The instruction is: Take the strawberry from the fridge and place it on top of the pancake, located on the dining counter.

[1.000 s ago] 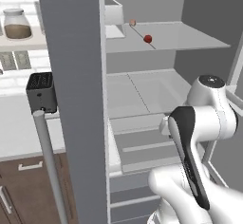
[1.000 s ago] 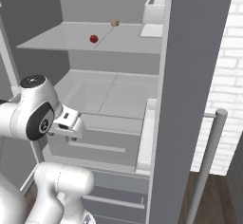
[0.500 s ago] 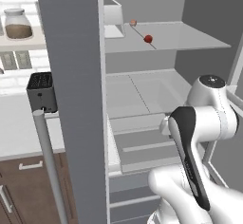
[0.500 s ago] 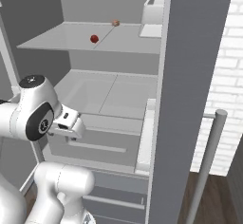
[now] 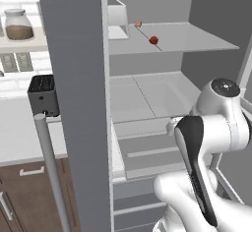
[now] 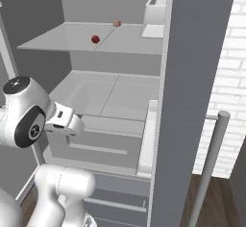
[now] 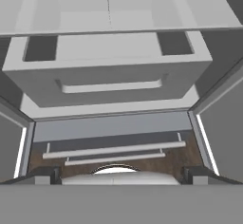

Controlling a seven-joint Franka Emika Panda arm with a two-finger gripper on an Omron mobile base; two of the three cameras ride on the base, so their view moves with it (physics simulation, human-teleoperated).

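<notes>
Only the arm moved, gripper (image 7: 118, 174) wide (empty), strawberry (image 5: 154, 40) beside tan lump (image 5: 138, 23), fridge (image 5: 162, 91) shelf.

Both base views look forward and down from behind the arm, left and right, close to the open fridge (image 5: 147, 103); they share its upper shelf (image 6: 72, 41) and drawers. The hand view sits lower and nearer, facing a pale drawer (image 7: 109, 76) inside, with the fridge's bottom drawers beneath.
</notes>
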